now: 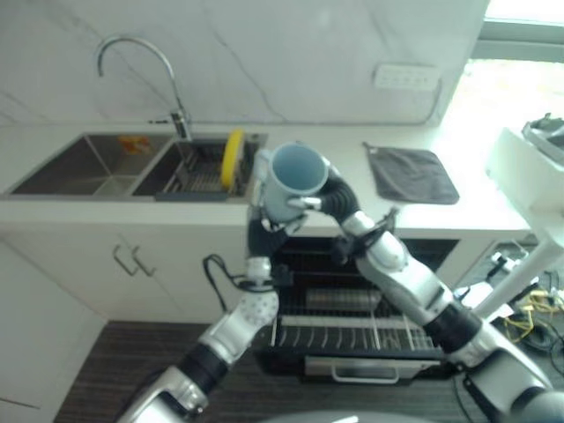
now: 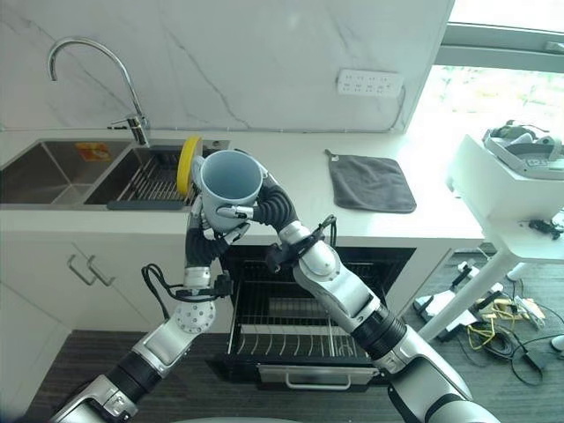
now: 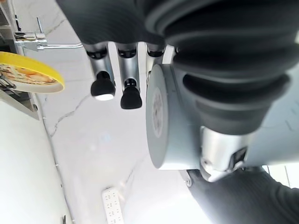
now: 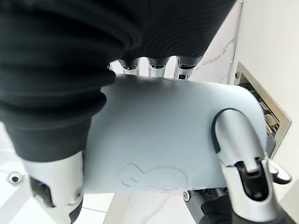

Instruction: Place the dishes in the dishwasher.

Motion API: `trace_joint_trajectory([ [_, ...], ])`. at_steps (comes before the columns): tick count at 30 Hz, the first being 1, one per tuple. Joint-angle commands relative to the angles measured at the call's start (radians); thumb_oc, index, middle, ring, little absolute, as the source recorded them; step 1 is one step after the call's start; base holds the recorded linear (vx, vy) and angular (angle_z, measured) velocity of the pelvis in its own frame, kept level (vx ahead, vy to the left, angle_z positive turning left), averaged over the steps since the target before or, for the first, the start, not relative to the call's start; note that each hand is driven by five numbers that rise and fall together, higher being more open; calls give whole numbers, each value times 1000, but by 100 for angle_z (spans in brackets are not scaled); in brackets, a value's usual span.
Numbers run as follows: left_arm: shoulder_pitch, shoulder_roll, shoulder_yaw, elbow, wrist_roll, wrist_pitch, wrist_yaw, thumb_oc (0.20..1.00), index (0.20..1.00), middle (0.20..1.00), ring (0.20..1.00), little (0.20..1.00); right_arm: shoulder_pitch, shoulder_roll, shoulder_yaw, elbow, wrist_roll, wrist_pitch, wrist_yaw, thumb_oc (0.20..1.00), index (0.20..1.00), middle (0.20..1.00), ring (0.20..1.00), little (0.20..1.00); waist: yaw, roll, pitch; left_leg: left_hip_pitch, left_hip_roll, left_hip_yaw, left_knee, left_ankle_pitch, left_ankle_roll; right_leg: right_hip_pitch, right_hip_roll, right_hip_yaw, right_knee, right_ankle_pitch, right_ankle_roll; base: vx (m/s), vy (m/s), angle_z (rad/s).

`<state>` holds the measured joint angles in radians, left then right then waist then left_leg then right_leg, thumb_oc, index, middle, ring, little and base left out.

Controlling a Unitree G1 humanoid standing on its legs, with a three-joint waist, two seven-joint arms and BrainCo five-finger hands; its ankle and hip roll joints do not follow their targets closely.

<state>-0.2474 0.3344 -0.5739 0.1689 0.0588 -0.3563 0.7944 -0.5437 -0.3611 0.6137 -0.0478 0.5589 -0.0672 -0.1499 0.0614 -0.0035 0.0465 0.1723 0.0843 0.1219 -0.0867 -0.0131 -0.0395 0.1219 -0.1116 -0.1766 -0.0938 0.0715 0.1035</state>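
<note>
Holding the pale blue cup (image 2: 231, 181) above the open dishwasher's rack (image 2: 295, 328), left hand fingers clamped round it and right hand fingers open beside it, I judge loading barely begun, a yellow plate (image 2: 185, 164) waiting in the sink (image 2: 53, 176).

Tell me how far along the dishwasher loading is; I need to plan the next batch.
Done: the dishwasher stands open, its rack pulled out and no dishes visible in it. In hand: the left hand grips a light blue cup, the right hand open beside it. Left: the cup, and a yellow plate in the sink.

Blue cup (image 1: 294, 176) seemingly between both hands
</note>
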Motion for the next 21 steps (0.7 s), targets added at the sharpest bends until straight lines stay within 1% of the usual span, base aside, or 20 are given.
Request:
trace_joint_trajectory([
  [1, -125, -1, -56, 25, 22, -64, -11, 200, 200, 200, 200, 200, -158, 85, 18, 24, -38, -18, 3, 1000, 1000, 1000, 1000, 1000, 28, -67, 7, -28, 10, -116, -1, 38, -5, 52, -39, 30, 11, -8, -3, 40, -6, 3],
  [3, -124, -2, -59, 22, 22, -61, -12, 200, 200, 200, 200, 200, -155, 92, 25, 36, -39, -24, 8, 1000, 1000, 1000, 1000, 1000, 30, -68, 8, -29, 8, -119, -1, 38, -4, 53, -39, 30, 11, -8, -3, 41, -8, 1],
  [4, -123, -1, -60, 18, 19, -58, -17, 200, 200, 200, 200, 200, -154, 99, 32, 37, -45, -26, 8, 931, 931, 931, 931, 931, 32, -68, 8, -28, 6, -122, -1, 37, -4, 53, -39, 30, 11, -8, -4, 44, -11, 0],
  [5, -122, -1, -61, 17, 18, -58, -20, 200, 200, 200, 200, 200, -153, 101, 32, 38, -48, -26, 10, 592, 592, 592, 592, 592, 33, -68, 9, -28, 5, -123, -1, 37, -3, 53, -39, 31, 11, -9, -4, 54, -19, 0],
  [6, -122, -1, -63, 16, 19, -59, -26, 200, 200, 200, 200, 200, -156, 103, 35, 40, -48, -28, 8, 489, 489, 489, 489, 489, 35, -68, 10, -28, 4, -125, 0, 37, -2, 53, -39, 30, 12, -9, -4, 48, -23, 0],
  [7, -118, 1, -72, 13, 19, -62, -32, 200, 200, 200, 200, 200, -158, 105, 40, 43, -49, -34, 5, 269, 269, 269, 269, 269, 37, -68, 12, -29, 3, -126, 1, 37, -2, 52, -38, 29, 14, -10, -5, 47, -23, 0],
  [8, -117, 1, -74, 10, 21, -61, -34, 200, 200, 200, 200, 200, -159, 107, 41, 44, -52, -36, 3, 200, 200, 200, 200, 200, 38, -67, 12, -29, 3, -126, 2, 37, -1, 52, -39, 28, 14, -10, -5, 36, -17, 0],
  [13, -120, -1, -100, 10, 24, -57, -50, 200, 200, 200, 200, 200, -165, 117, 54, 68, -73, -60, -7, 200, 200, 200, 200, 200, 40, -65, 15, -31, 3, -130, 5, 36, -1, 54, -39, 27, 17, -14, -6, 27, -7, 0],
  [17, -119, 3, -115, 6, 24, -58, -58, 200, 200, 200, 200, 200, -171, 117, 51, 76, -87, -101, -31, 200, 200, 200, 200, 200, 40, -62, 17, -31, 1, -131, 5, 35, 1, 54, -38, 27, 18, -15, -7, 8, -1, 0],
  [19, -119, 4, -118, 4, 24, -57, -59, 200, 200, 200, 200, 200, -171, 118, 47, 73, -90, -102, -37, 200, 200, 200, 200, 200, 40, -61, 18, -32, 0, -132, 6, 36, 1, 54, -38, 26, 19, -16, -7, 0, 0, 0],
  [21, -115, 4, -123, 3, 19, -52, -66, 200, 200, 200, 200, 200, -169, 123, 42, 74, -106, -120, -57, 200, 200, 200, 200, 200, 40, -58, 20, -31, -2, -134, 5, 35, 2, 55, -38, 27, 19, -16, -9, 0, 0, 0],
])
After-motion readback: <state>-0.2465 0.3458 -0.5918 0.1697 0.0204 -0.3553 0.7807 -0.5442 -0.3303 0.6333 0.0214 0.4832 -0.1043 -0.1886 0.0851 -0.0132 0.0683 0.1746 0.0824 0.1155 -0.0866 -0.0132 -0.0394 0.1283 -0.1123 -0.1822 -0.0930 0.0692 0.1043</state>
